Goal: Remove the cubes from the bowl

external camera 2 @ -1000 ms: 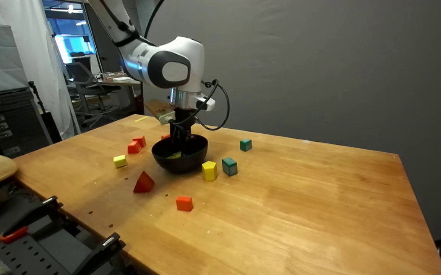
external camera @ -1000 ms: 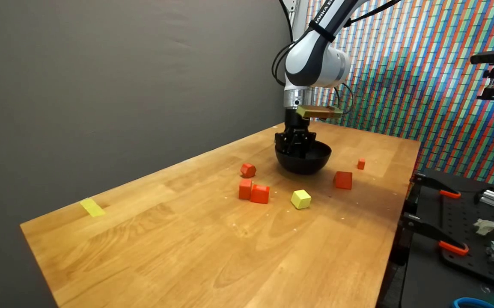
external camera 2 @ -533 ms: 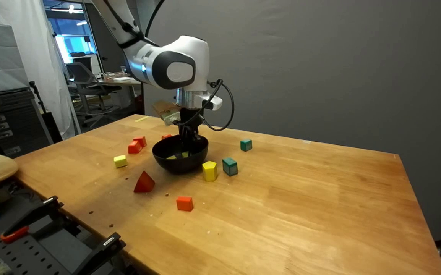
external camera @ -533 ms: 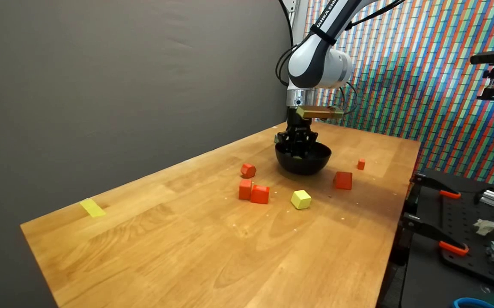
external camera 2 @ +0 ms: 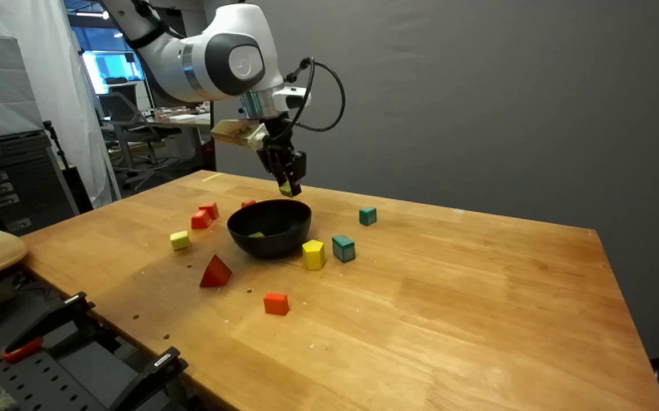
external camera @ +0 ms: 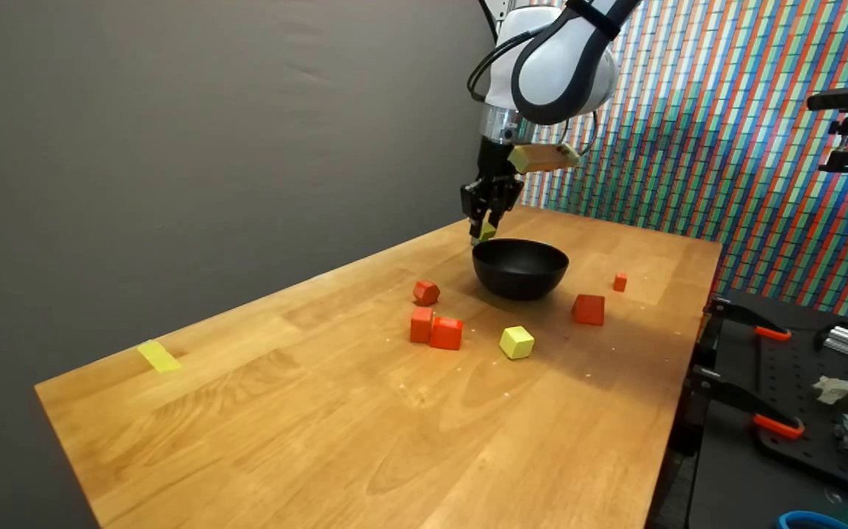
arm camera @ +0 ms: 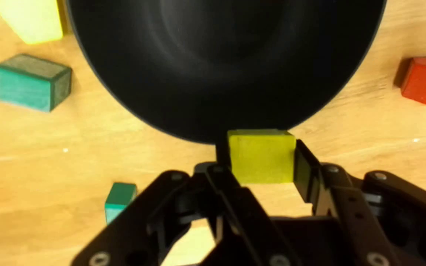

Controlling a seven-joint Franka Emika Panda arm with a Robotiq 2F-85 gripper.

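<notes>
A yellow-green cube (arm camera: 263, 155) is pinched between the fingers of my gripper (arm camera: 263, 158), which is shut on it. Held tilted, the cube (external camera 2: 285, 189) hangs higher than the bowl, close to its rim at the wall side. The round black bowl (external camera: 519, 272) stands upright on the table. Inside the bowl (external camera 2: 269, 246), a small part of another yellow-green cube (external camera 2: 256, 234) shows; the front wall hides the rest. Outside it lie a yellow-green cube (external camera: 516, 342) and two red cubes, one red cube (external camera: 421, 325) beside the other red cube (external camera: 446, 333).
Around the bowl are a red pyramid (external camera 2: 215, 273), an orange-red block (external camera 2: 276, 303), a yellow five-sided block (external camera 2: 313, 255), two teal blocks (external camera 2: 343, 249) and a red many-sided block (external camera: 426, 292). Yellow tape (external camera: 159, 356) marks the table's far edge. A grey wall runs behind.
My gripper was down inside the bowl; it has risen out with the cube, moved toward the wall side and tilted. The bowl and the blocks on the table have stayed put.
</notes>
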